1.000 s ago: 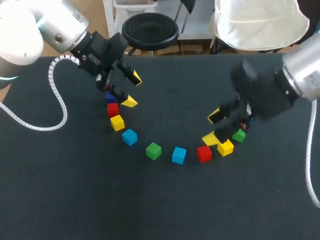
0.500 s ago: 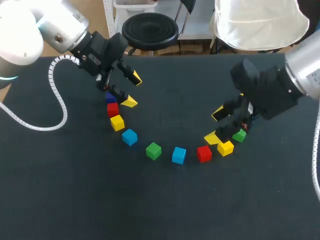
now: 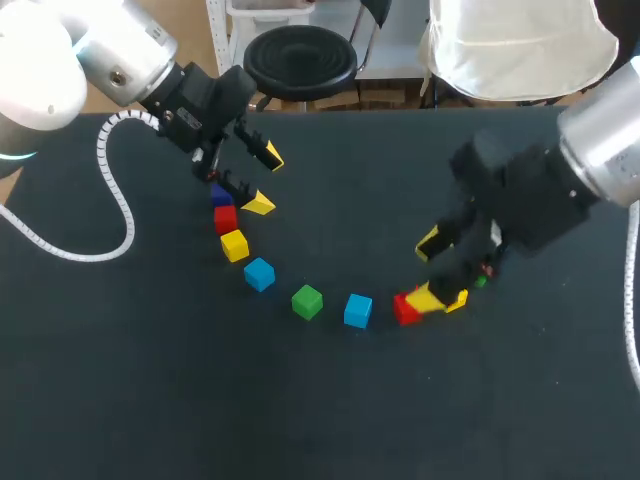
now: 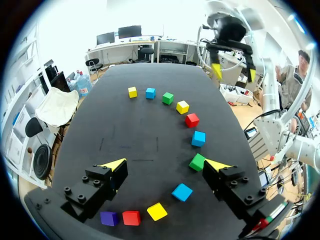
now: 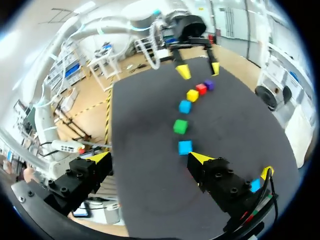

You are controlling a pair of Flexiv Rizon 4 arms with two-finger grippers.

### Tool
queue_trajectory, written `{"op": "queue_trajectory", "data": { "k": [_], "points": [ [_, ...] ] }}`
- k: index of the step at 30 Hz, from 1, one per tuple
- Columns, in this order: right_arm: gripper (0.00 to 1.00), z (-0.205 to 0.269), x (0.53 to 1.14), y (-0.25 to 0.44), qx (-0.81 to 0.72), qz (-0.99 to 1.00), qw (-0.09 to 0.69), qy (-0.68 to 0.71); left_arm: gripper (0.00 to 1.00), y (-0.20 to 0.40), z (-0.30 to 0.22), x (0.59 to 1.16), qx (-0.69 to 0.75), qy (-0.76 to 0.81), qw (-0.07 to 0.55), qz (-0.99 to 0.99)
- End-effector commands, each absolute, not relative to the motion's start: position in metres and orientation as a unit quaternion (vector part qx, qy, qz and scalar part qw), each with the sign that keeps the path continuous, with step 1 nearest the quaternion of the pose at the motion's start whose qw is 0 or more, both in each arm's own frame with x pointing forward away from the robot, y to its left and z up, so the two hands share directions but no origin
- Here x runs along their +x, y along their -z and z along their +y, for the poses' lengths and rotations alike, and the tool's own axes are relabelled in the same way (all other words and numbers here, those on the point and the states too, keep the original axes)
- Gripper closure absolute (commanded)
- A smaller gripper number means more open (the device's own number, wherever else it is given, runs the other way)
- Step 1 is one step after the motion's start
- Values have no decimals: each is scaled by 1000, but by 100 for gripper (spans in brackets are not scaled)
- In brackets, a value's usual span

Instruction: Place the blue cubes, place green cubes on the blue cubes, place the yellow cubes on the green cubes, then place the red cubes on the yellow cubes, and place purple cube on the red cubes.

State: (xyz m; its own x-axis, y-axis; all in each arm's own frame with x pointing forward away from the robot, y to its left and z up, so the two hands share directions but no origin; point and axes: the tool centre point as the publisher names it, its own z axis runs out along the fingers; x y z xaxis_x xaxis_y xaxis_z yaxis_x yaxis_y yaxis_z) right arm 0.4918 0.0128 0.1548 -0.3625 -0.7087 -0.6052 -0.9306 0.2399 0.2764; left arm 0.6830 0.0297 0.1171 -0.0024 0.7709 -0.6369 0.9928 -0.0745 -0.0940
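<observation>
Small cubes lie in an arc on the table [image 3: 330, 400], bowing toward its near edge. From the left end come a purple cube [image 3: 220, 196], a left red cube [image 3: 226, 219], a left yellow cube [image 3: 234, 245], a left blue cube [image 3: 259, 274], a green cube [image 3: 307, 301], a middle blue cube [image 3: 357, 310] and a right red cube [image 3: 404, 308]. A right yellow cube [image 3: 457, 299] is partly hidden under the right arm. In the left wrist view the row runs on past it with a far green cube [image 4: 168, 98], a far blue cube [image 4: 150, 93] and a far yellow cube [image 4: 132, 92]. The left gripper [image 3: 262, 180] hangs spread and empty just beside the purple end, toward the far-left corner. The right gripper [image 3: 428, 268] is also spread with nothing between its fingers, well above the right red and yellow cubes; neither tip touches one. The cubes look light, rigid and hard-faced, not fragile, and probably smooth enough to skid on the table if nudged. Neighbours sit near each other along the arc, so the sound hold is likely on the two opposite flat faces that look across the arc, at mid-height and square to the fingers. A corner grip would probably let a cube twist. A light squeeze should do, and each stacked cube wants a straight release.
</observation>
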Motion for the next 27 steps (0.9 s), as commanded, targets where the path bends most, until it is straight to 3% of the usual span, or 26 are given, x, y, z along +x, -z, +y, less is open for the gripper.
{"op": "queue_trajectory", "data": {
  "k": [1,10,22,27],
  "points": [
    [0,35,482,-149,-561,755,153,-302,0,-117,29,684,678,279,197,651],
    [0,54,472,-126,-616,713,140,-303,0,-117,29,684,678,279,197,651],
    [0,54,510,-96,-608,716,210,-272,0,-117,29,684,678,279,197,651],
    [0,55,507,-95,-578,746,175,-279,0,-117,29,684,678,279,197,651]
  ]
}}
